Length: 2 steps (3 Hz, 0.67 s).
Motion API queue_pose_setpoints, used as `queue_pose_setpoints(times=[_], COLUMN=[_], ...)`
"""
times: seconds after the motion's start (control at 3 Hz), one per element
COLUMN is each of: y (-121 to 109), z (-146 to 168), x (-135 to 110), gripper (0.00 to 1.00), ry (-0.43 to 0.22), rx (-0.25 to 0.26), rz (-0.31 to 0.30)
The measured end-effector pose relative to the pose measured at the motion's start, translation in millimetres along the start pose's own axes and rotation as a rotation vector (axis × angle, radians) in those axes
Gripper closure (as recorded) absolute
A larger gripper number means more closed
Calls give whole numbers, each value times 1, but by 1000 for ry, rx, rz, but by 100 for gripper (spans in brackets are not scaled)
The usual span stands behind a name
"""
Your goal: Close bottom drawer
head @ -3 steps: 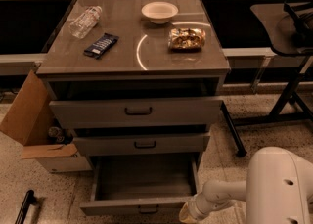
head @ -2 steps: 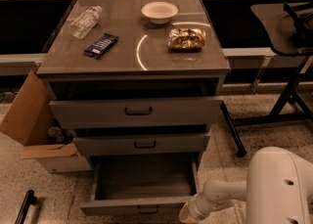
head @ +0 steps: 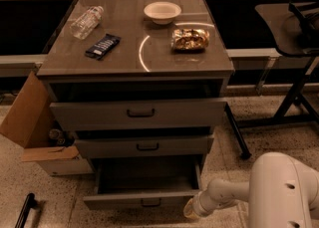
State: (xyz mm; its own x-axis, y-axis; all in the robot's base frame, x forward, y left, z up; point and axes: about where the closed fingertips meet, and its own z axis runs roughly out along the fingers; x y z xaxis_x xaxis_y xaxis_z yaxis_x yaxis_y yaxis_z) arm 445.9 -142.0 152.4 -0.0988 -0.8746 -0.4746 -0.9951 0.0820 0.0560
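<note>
Bottom drawer (head: 146, 186) pulled well out at foot of cabinet (head: 219, 80), under middle drawer (head: 144, 146), end effector (head: 191, 209) low beside drawer's front right corner, open or closed impossible to tell, bowl (head: 162, 11) on tabletop (head: 134, 53)

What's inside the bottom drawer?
Visible floor of the bottom drawer looks bare; its rear is covered by the middle drawer. The gripper sits at its front right corner.
</note>
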Motion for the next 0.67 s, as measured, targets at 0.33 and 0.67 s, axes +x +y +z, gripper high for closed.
queue_pose_setpoints(times=[0.33, 0.67], y=[-29, -53], z=[2, 8], x=[5, 11], gripper=[100, 100], ry=[-13, -41], rx=[42, 74], rz=[-6, -7])
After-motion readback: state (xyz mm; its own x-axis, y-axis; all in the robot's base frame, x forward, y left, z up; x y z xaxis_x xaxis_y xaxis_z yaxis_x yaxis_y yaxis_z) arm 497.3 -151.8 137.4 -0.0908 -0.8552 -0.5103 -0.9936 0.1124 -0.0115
